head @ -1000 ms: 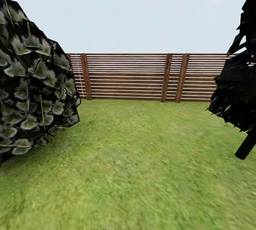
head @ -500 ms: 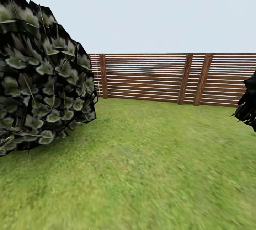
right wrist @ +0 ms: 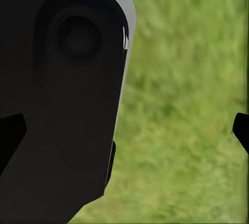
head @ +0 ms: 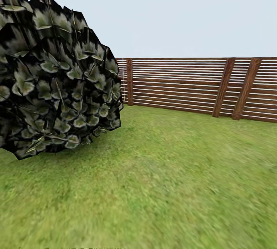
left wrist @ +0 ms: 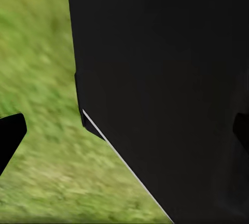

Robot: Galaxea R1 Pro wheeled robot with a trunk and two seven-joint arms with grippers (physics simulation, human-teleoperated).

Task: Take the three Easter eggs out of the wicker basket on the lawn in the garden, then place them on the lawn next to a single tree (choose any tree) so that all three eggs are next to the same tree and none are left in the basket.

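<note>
**Evidently in transit: garden survey with no eggs or basket in sight**

Head view: a round, dark-leaved bush (head: 54,76) stands at the left on the lawn (head: 161,187), which runs back to a brown horizontal-slat wooden fence (head: 184,83) under pale sky. None of the Easter eggs or the wicker basket appears in any picture, so where they lie cannot be told from here.

Left wrist view: the left gripper (left wrist: 124,130) shows a dark fingertip at each edge of the picture, set wide apart with nothing between them but a black body panel of the robot (left wrist: 166,79) and blurred grass beyond. Right wrist view: the right gripper (right wrist: 124,128) is likewise spread, its two fingertips far apart and empty, beside a black housing with a round recess (right wrist: 78,37).

Judgement: the robot is likely travelling toward the basket. An egg of this kind would probably be light, rigid and smooth, prone to slipping from flat pads; a grasp across its widest girth, with the fingers reaching down into the tall basket from above, seems safest.
</note>
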